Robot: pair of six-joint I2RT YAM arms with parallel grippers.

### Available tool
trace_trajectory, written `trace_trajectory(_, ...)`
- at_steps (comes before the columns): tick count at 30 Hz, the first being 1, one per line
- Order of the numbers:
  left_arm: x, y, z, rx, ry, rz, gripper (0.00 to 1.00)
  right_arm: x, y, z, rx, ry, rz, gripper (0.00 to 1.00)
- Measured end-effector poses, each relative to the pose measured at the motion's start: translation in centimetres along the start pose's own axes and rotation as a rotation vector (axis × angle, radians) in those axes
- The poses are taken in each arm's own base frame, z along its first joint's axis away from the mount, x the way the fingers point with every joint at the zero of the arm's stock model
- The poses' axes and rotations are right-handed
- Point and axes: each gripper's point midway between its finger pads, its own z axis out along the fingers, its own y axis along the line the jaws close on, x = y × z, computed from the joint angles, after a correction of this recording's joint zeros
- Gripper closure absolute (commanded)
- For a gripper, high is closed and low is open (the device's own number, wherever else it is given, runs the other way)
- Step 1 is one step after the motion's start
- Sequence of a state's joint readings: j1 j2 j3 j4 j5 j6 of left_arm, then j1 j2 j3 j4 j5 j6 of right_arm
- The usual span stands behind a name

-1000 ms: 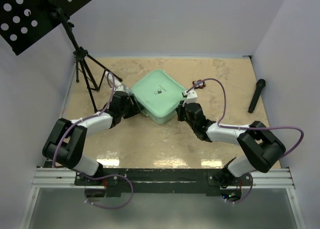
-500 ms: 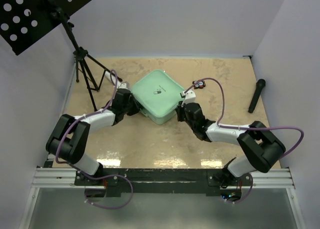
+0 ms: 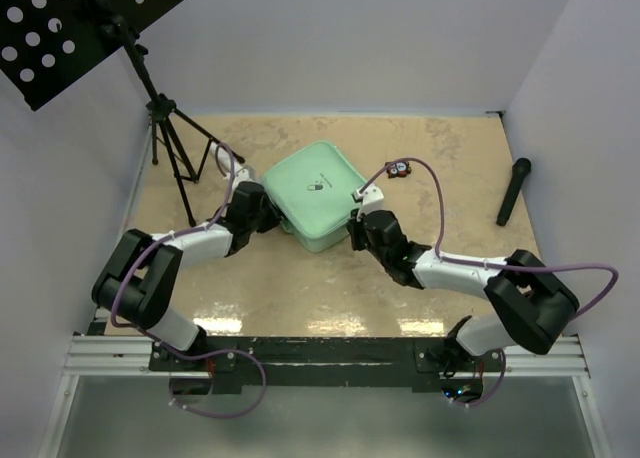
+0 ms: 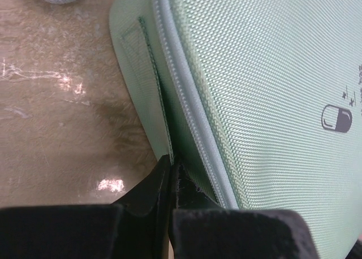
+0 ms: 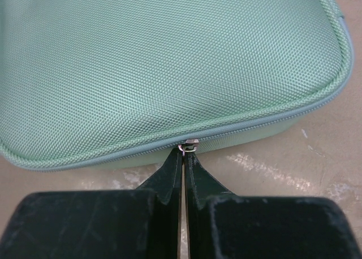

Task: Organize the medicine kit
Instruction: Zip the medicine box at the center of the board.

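Bench (image 3: 300,278) carrying the medicine kit (image 3: 312,193), lying flat and zipped shut, logo up. Left gripper (image 4: 171,163), at the kit's left side, has its jaws pinching the side fabric tab (image 4: 153,72), probably to anchor the case. Right gripper (image 5: 184,154), at the kit's near edge, has its jaws pinching the zipper pull (image 5: 189,145), apparently ready to unzip.

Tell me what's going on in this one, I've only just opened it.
Both arms are working on the mint-green medicine kit, which lies flat on the table. The left gripper is shut on a fabric tab on the kit's side. The right gripper is pinched on the zipper pull at the seam. The zip looks closed along the stretches in view, so opening has not visibly begun.
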State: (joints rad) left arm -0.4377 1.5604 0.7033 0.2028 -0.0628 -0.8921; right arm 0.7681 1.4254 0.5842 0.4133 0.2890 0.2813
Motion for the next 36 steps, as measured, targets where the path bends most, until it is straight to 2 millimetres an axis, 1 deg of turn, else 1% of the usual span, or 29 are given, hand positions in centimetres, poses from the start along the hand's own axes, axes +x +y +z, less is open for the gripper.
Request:
trace_trajectory(8, -0.7, 0.8, -0.1, -0.045, -0.075, -0.067, 1.00, 1.4, 3.0, -1.1, -0.091, 0.041, -0.063, 1.00)
trace_trajectory(16, -1.2, 1.6, -0.6, -0.076, -0.126, -0.108, 1.00, 2.4, 6.4, -2.2, -0.230, 0.065, -0.101, 1.00)
trace_trajectory(23, -1.1, 1.6, -0.7, -0.099, -0.148, -0.117, 1.00, 3.1, 8.9, -2.9, -0.322, 0.071, -0.124, 1.00)
trace_trajectory(32, -0.6, 1.6, -1.2, -0.112, -0.166, -0.130, 1.00, 4.1, 12.8, -2.9, -0.428, 0.075, -0.149, 1.00)
trace_trajectory(36, -0.5, 1.6, -1.2, -0.118, -0.173, -0.140, 1.00, 4.3, 14.1, -2.7, -0.448, 0.079, -0.151, 1.00)
